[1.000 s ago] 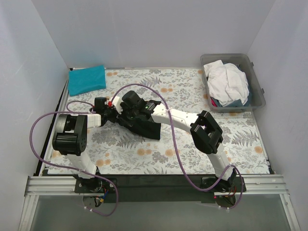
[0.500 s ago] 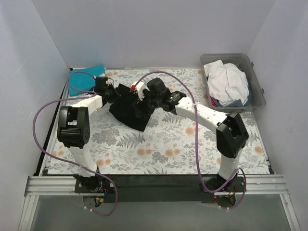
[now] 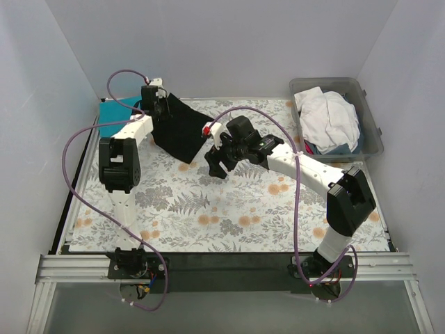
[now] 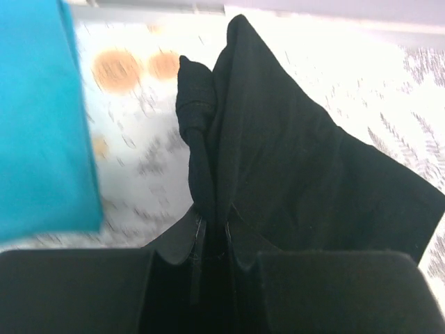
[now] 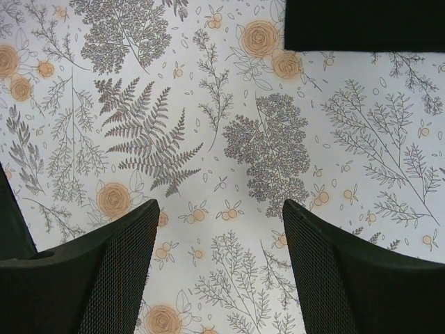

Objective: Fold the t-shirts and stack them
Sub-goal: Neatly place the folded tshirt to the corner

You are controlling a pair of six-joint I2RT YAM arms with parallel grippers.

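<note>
Right pincer (image 3: 214, 161) hangs wide open and empty over the floral surface (image 3: 229, 209), well right of the folded teal t-shirt (image 3: 111, 124); I judge it is leaving the carry to one arm. Left pincer (image 3: 154, 104) is clamped on a bunched edge of the black t-shirt (image 3: 179, 129), draped just right of the teal one, presumably for stacking there. White t-shirt (image 3: 327, 118) lies far right of it, in the grey tub (image 3: 342, 157).
</note>
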